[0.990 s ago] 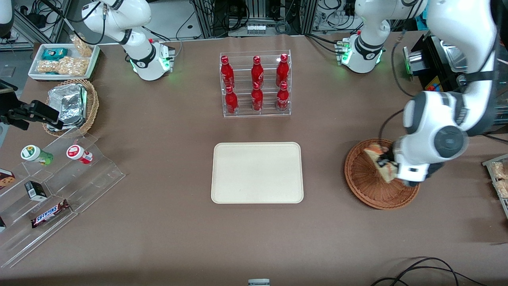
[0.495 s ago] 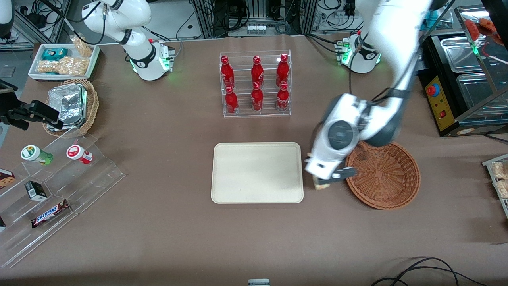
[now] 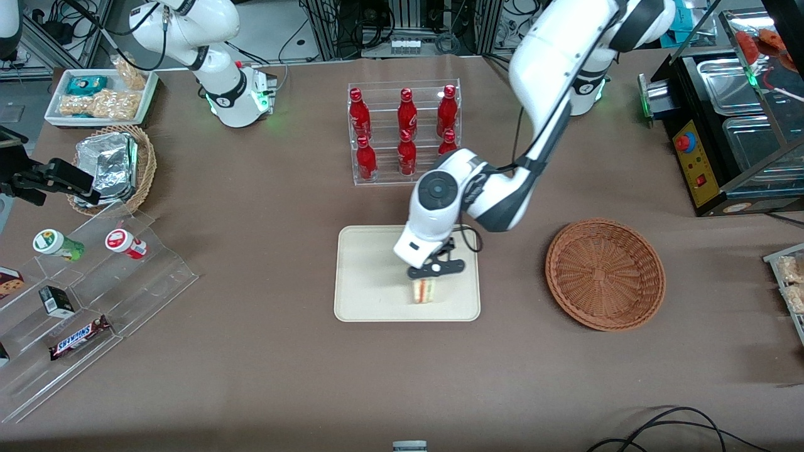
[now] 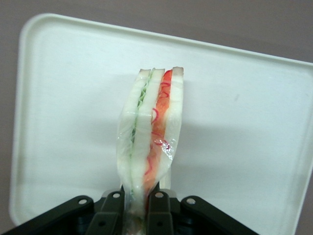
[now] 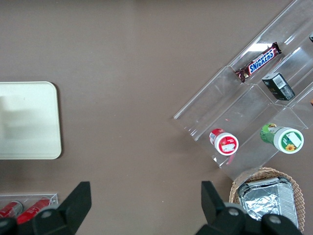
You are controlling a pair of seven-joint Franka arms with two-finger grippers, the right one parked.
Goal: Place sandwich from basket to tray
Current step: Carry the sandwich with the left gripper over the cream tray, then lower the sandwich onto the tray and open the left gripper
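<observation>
The left arm's gripper (image 3: 429,277) hangs over the cream-beige tray (image 3: 364,295), at the part of the tray nearer the front camera. It is shut on the sandwich (image 3: 424,290), a wrapped wedge of white bread with red and green filling. In the left wrist view the sandwich (image 4: 150,132) stands on edge, pinched between the black fingers (image 4: 113,213), with the tray (image 4: 63,122) spread under it. I cannot tell whether the sandwich touches the tray. The reddish-brown wicker basket (image 3: 605,274) stands beside the tray, toward the working arm's end, with nothing in it.
A clear rack of red bottles (image 3: 405,133) stands farther from the front camera than the tray. A tan basket of foil packets (image 3: 113,166), a white snack tray (image 3: 103,96) and a clear stepped display (image 3: 88,307) lie toward the parked arm's end.
The gripper has carried the sandwich out of the basket, past the tray's edge and over the tray. The basket now holds nothing.
</observation>
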